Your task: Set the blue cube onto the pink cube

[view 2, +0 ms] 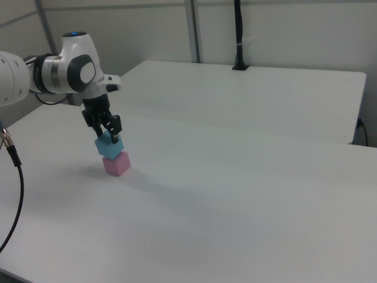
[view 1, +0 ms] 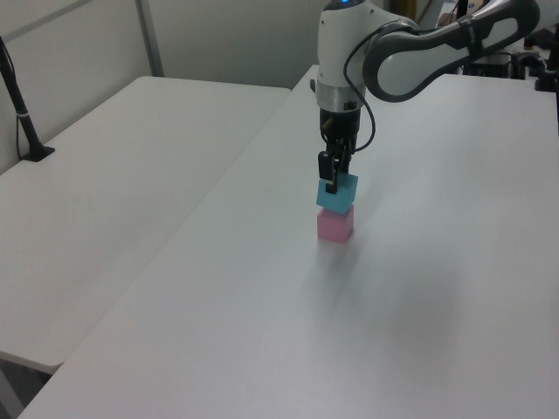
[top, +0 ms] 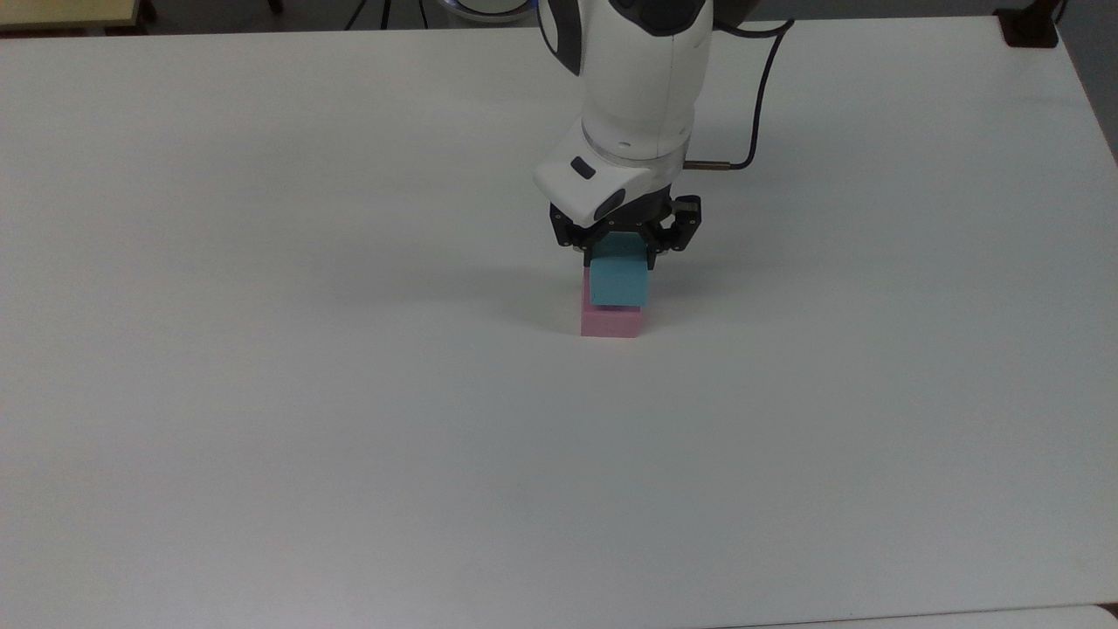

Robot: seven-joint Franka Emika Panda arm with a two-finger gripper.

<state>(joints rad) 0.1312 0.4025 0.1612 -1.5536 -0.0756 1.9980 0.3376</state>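
Fingers (top: pixel 622 259) (view 1: pixel 332 181) (view 2: pixel 108 137) point straight down and are part open, closed on the blue cube (top: pixel 618 281) (view 1: pixel 337 194) (view 2: pixel 109 146), one pad on each opposite side face, gripping its upper part. Blue cube hangs slightly tilted between the pads, faces not quite square to the counter (top: pixel 262 393) (view 1: pixel 419 305) (view 2: pixel 247 206); a cube, so no long axis to report. Directly below the fingers sits the pink cube (top: pixel 610 321) (view 1: pixel 335 225) (view 2: pixel 116 164), flat on the counter, upright. Blue cube is over the pink one and appears at or very near its top face; whether the two touch cannot be told. Alignment not exact: in the top view the blue cube overhangs slightly toward the top view's right, with a strip of pink exposed at the top view's left edge; in the right view it sits a little toward the right view's left of the pink cube. Blue cube also looks turned a few deg. about the vertical relative to the pink one in the left view. White arm (top: pixel 633 79) (view 1: pixel 410 52) (view 2: pixel 53 71) rises above the fingers; dark cable (top: pixel 760 105) trails from the wrist toward the top view's right. Second white counter (view 1: pixel 113 192) (view 2: pixel 247 94) stands beside the working one, with a black post (view 1: pixel 22 113) (view 2: pixel 238 35) clamped at its edge.
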